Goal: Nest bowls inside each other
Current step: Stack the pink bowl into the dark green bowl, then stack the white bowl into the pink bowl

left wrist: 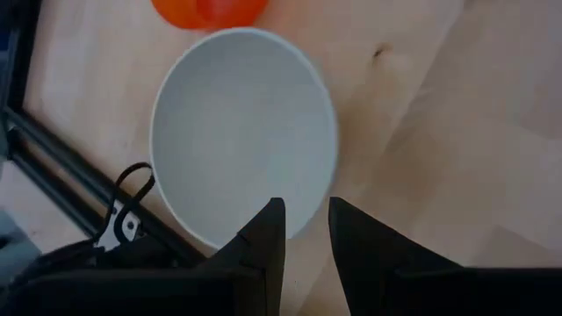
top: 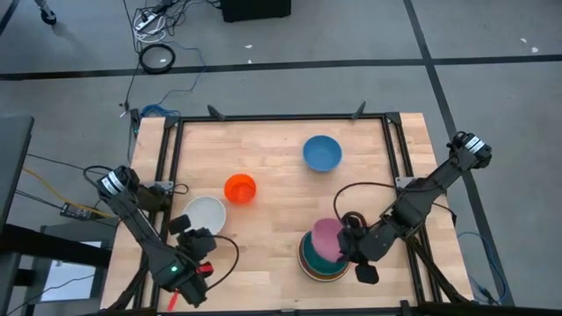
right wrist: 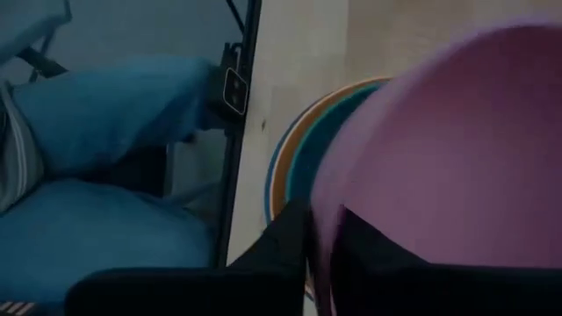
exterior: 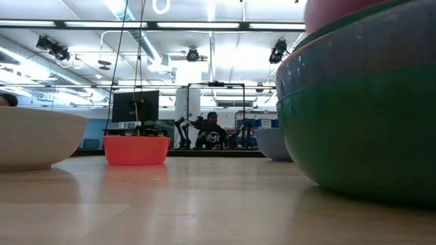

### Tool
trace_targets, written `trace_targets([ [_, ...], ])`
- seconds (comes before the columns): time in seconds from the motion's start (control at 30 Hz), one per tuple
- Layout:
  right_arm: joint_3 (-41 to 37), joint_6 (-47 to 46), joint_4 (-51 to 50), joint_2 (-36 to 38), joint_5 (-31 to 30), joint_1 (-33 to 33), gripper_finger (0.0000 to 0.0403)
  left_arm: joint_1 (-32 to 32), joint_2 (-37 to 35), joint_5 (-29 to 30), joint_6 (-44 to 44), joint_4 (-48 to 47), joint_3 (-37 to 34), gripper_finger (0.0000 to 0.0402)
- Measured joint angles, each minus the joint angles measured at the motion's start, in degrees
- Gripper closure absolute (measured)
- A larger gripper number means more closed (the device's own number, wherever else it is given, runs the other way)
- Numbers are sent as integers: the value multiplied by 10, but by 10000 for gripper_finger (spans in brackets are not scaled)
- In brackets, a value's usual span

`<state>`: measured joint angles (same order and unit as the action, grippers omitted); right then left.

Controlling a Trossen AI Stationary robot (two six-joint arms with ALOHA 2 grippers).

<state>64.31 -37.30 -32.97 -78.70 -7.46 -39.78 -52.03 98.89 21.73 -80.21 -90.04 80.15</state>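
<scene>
A stack of nested bowls (top: 309,266) stands near the table's front right, yellow-orange outermost, with green and teal inside. A pink bowl (top: 327,233) sits tilted on top of it, and my right gripper (top: 345,247) is shut on its rim. A white bowl (top: 205,213) rests on its base at the front left. My left gripper (left wrist: 306,204) is open over its near rim, one finger on either side; I cannot tell whether it touches. An orange-red bowl (top: 240,188) and a blue bowl (top: 322,152) stand apart farther back. My right gripper pinches the pink bowl's wall at the rim (right wrist: 327,250), one finger on each side of it. The fingers slant down from the table's back right. The bowl sits tilted, its lower part inside the stack (right wrist: 294,149).
Black frame rails (top: 167,167) run along the table's edges. A person's legs in blue (right wrist: 97,132) are beside the near right edge. Bare wood lies in the middle between the bowls. In the low view the stack (exterior: 361,122) looms at the right.
</scene>
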Motion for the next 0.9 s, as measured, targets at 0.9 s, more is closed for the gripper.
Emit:
trace_targets([
  [0.9, 0, -11, 2, 122, -71, 11, 229, -2, -1, 98, 214, 99, -145, 303],
])
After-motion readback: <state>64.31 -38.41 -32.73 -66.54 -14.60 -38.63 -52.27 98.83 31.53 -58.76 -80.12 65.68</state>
